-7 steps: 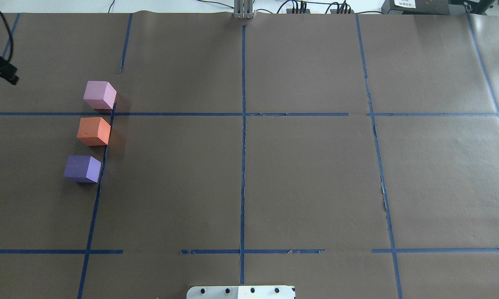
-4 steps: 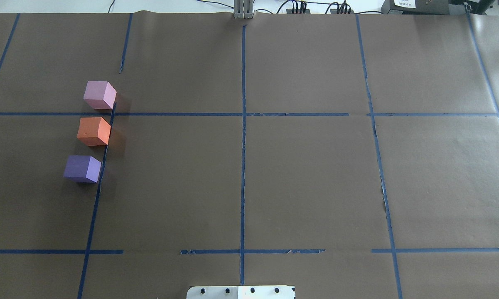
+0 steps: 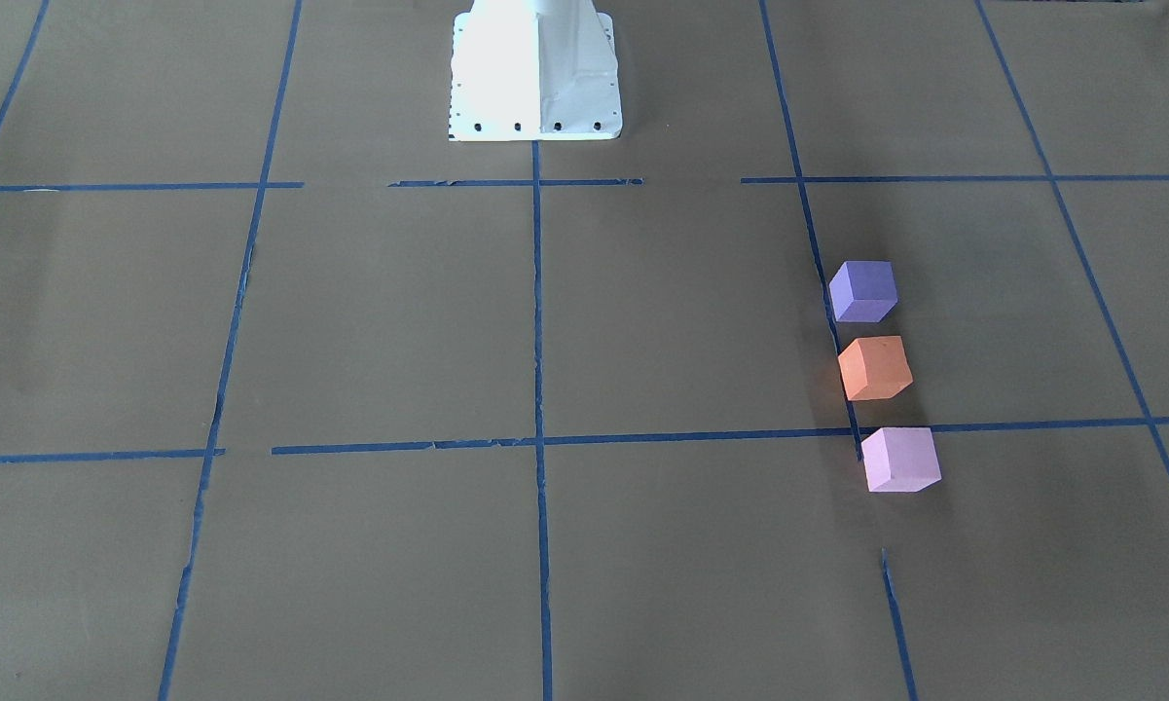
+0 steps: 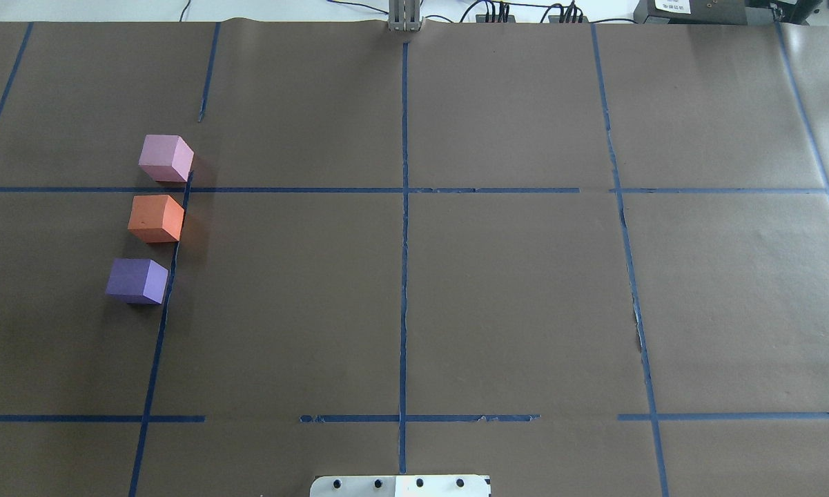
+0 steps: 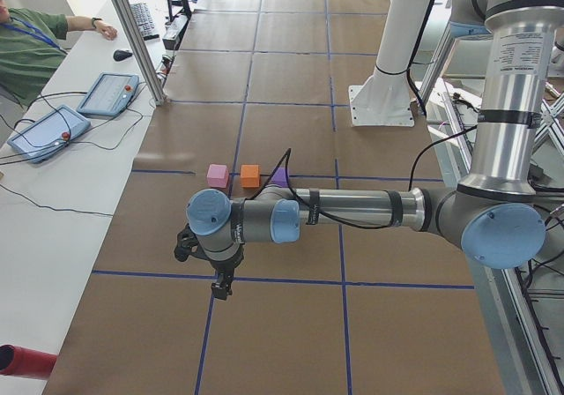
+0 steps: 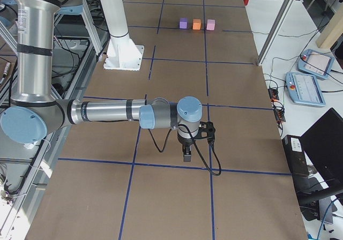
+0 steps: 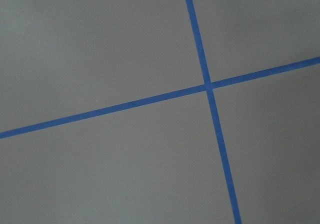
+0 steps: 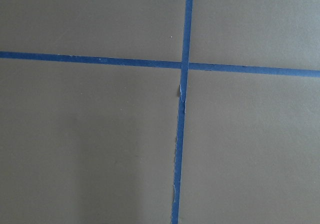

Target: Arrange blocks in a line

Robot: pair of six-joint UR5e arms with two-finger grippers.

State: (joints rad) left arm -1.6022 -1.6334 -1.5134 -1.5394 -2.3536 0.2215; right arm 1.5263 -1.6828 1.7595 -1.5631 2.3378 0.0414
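Three foam blocks stand in a near-straight row along a blue tape line on the robot's left side of the table: pale pink-lilac (image 4: 166,157) farthest, orange (image 4: 156,217) in the middle, dark violet-purple (image 4: 137,280) nearest the base. Small gaps separate them. They also show in the front-facing view, purple (image 3: 863,290), orange (image 3: 874,368), pink (image 3: 900,459). My left gripper (image 5: 222,285) hangs over bare paper, well away from the row. My right gripper (image 6: 186,155) hangs over bare paper at the opposite end. Both show only in side views, so I cannot tell if they are open or shut.
Brown paper with a blue tape grid (image 4: 404,190) covers the table. The white robot base plate (image 4: 400,485) sits at the near edge. Teach pendants (image 5: 107,93) and an operator (image 5: 26,42) are beside the table. Both wrist views show only paper and tape.
The left arm's end, seen at the overhead view's upper left edge a second ago, has left that view. The three blocks have not moved.
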